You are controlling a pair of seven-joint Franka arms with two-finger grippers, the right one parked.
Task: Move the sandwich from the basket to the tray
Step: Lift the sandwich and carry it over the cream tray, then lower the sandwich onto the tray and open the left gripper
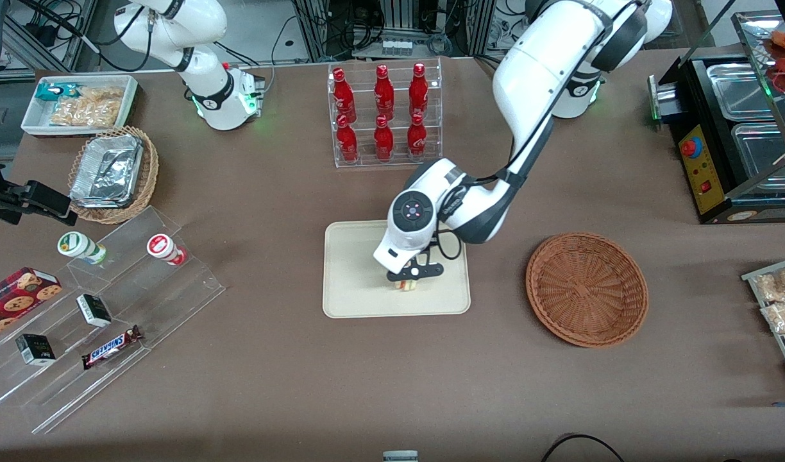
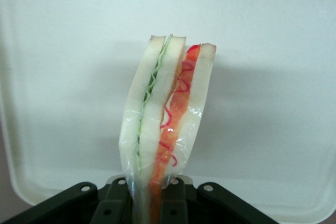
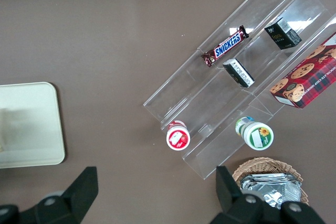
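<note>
The sandwich (image 2: 165, 114) is a clear-wrapped wedge of white bread with green and red filling. My left gripper (image 2: 152, 203) is shut on its narrow end and holds it over the cream tray (image 2: 63, 77). In the front view the gripper (image 1: 410, 277) hangs low over the tray (image 1: 354, 282), with a bit of the sandwich (image 1: 407, 285) showing under it, close to the tray's surface. The reddish-brown wicker basket (image 1: 587, 289) lies empty beside the tray, toward the working arm's end of the table.
A clear rack of red bottles (image 1: 385, 115) stands farther from the front camera than the tray. A clear stepped shelf (image 1: 104, 314) with snacks, a foil-tray basket (image 1: 113, 173) and a white snack bin (image 1: 78, 102) lie toward the parked arm's end. A black appliance (image 1: 732, 135) stands at the working arm's end.
</note>
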